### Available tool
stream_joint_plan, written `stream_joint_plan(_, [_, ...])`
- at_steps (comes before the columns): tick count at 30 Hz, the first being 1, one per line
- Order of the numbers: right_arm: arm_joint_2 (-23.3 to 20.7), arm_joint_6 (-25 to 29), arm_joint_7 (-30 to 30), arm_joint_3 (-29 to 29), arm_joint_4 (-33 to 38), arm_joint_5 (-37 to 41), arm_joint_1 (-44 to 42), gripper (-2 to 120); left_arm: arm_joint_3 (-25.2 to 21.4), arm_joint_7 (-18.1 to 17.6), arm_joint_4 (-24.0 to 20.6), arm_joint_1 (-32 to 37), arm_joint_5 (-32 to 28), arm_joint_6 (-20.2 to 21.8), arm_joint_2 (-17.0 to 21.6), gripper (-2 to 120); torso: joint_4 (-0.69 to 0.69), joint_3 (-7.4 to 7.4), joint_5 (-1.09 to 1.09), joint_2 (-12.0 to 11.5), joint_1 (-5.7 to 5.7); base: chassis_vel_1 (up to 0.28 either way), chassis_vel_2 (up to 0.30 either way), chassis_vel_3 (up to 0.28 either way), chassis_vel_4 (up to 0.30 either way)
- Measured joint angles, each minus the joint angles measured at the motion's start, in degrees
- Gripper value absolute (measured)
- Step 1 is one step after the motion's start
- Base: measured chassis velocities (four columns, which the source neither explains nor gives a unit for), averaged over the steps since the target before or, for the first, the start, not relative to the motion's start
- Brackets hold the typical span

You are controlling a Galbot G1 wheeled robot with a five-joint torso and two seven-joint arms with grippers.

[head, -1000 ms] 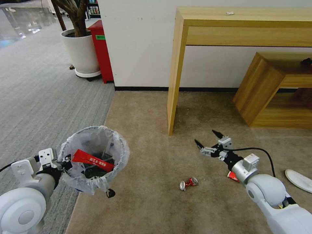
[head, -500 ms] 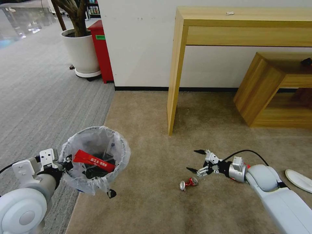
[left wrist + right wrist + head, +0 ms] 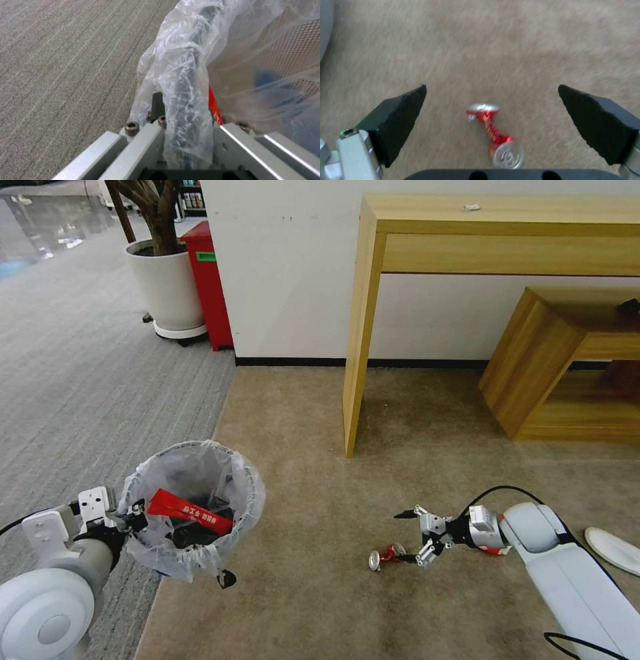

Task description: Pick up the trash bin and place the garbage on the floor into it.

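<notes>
On the beige floor (image 3: pixel 313 460) | right gripper (image 3: pixel 404 537) had dropped low beside crushed red can (image 3: pixel 387 557), jaws spread wide, can between them untouched | left gripper (image 3: pixel 133 513) clamped trash bin (image 3: pixel 193 507) rim, held up | grasp looked imminent

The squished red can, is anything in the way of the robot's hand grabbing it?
No. The right hand is open and low over the beige carpet, with the crushed red can lying between its two fingers. Only bare carpet shows around it. The left hand holds the trash bin off to the side.
</notes>
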Motion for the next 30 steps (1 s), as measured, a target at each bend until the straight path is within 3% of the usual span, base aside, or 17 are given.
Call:
stream_joint_plan(9, [3.62, 2.37, -3.01, -1.54, -7.34, -7.97, 4.43, 100, -0.21, 0.03, -0.56, 0.42, 0.04, 0.0, -0.22, 0, 0.0, 0.0, 0.0, 0.0, 0.0, 0.0, 0.0, 0.0, 0.0])
stream_joint_plan(30, [11.81, 4.5, 0.08, -4.02, -18.03, -12.03, 9.44, 100, 1.0, 0.16, 0.86, -1.0, 0.34, 0.0, -0.46, 0, 0.0, 0.0, 0.0, 0.0, 0.0, 0.0, 0.0, 0.0, 0.0])
